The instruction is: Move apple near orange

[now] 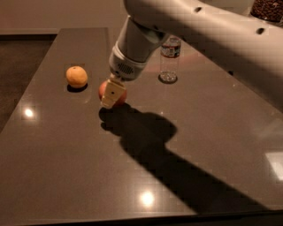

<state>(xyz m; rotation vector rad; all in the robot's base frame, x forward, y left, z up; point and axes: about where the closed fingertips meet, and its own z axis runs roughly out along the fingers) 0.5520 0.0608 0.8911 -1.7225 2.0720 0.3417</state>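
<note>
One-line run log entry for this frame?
gripper: low over table, jaws shut on apple | apple: right of orange, not touching | orange: on table, left side | water bottle: upright behind gripper

Dark glossy tabletop (66, 176) with bright light reflections (147, 198), dark floor (17, 57) at left, pale wall (53, 13) behind

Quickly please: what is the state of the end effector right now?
End effector: closed, holding the apple, a little to the right of the orange.
</note>
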